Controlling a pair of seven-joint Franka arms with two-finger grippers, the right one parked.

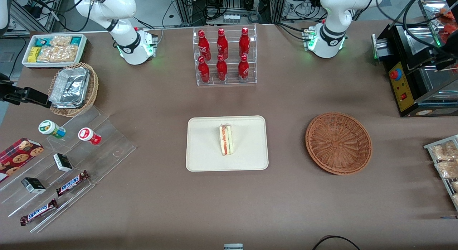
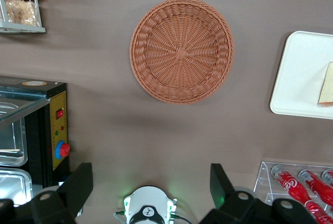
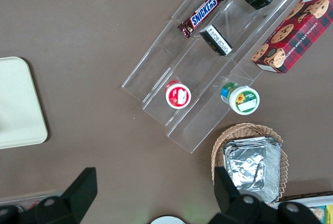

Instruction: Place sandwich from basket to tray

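One sandwich (image 1: 226, 139), one tray (image 1: 204, 160), two baskets (image 1: 338, 143). Six red bottles (image 1: 222, 56) in one rack. Two Snickers bars (image 1: 71, 183), two lidded cups (image 1: 52, 129), two small dark boxes (image 1: 62, 162), one cookie box (image 1: 18, 157). Two hands (image 2: 151, 193), raised, open.

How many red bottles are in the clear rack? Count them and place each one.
6. The red bottles stand in the clear rack, farther from the front camera than the tray: three on the upper tier, three on the lower. None looks hidden.
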